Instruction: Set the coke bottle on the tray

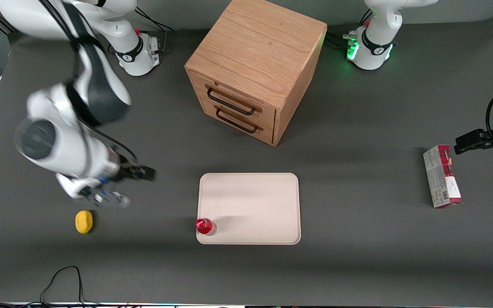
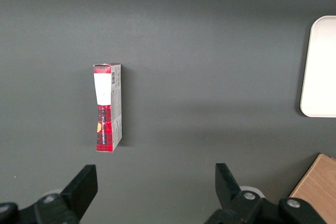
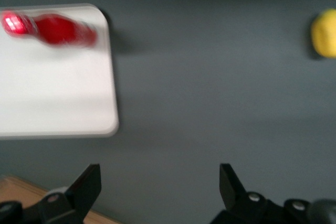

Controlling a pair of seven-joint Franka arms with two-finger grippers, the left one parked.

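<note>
A black cable (image 1: 64,278) loops on the tabletop (image 1: 357,265) at the edge nearest the front camera. A little farther from that camera stands the coke bottle (image 1: 205,226), upright on the tray (image 1: 255,201), in the tray's corner that is nearest the camera and toward the working arm's end. The right wrist view shows the bottle (image 3: 50,29) as a red shape lying within the tray's (image 3: 58,98) rim, close to a rounded corner. Nothing else sits on the tray; the rest of its pale surface is bare.

The lemon (image 1: 84,221) lies on the tabletop toward the working arm's end, well apart from the tray and about as near the camera as the bottle. Well above it, off to one side and slightly farther from the camera hangs the tool (image 1: 107,197), empty, its two black fingers spread wide with only grey tabletop between them in the wrist view (image 3: 157,187). The right arm (image 1: 71,128) reaches out from its base, elbow bent, the forearm angled down over the tabletop, and the wrist clear of both tray and bottle.

The wooden drawer cabinet (image 1: 255,64) stands farther from the camera than the tray, its two drawers closed, each with a dark handle. A red-and-grey carton (image 1: 442,176) lies flat toward the parked arm's end of the tabletop, well apart from the tray
</note>
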